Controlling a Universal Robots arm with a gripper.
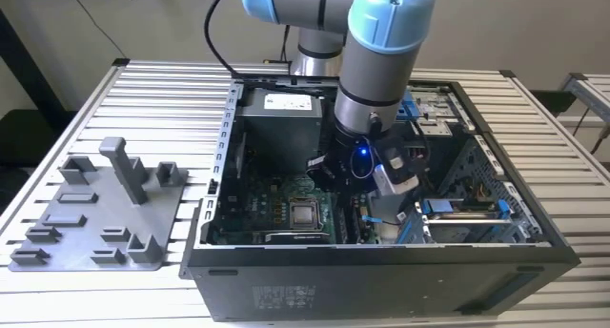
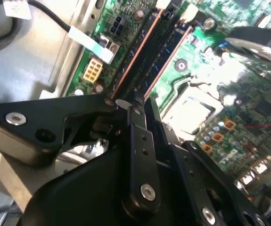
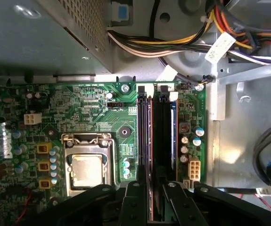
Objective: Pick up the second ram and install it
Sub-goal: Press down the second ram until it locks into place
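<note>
Standing on edge in the memory slots of the green motherboard [image 3: 102, 113], the second ram [image 3: 150, 155] runs beside the processor socket [image 3: 87, 165]. The claw [image 3: 150, 207] sits directly over its middle, fingers [image 2: 137, 141] pressed close at the stick; whether they pinch it I cannot tell. The open computer case [image 1: 381, 271] rests on the slatted tabletop [image 1: 153, 92], beside the grey fixture tray [image 1: 96, 221].

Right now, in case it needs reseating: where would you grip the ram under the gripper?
Take the ram by its top edge, pinched across its thin faces, coming straight down at the board. It stands on edge in its slot, another slot close beside, so only the top is free.
</note>
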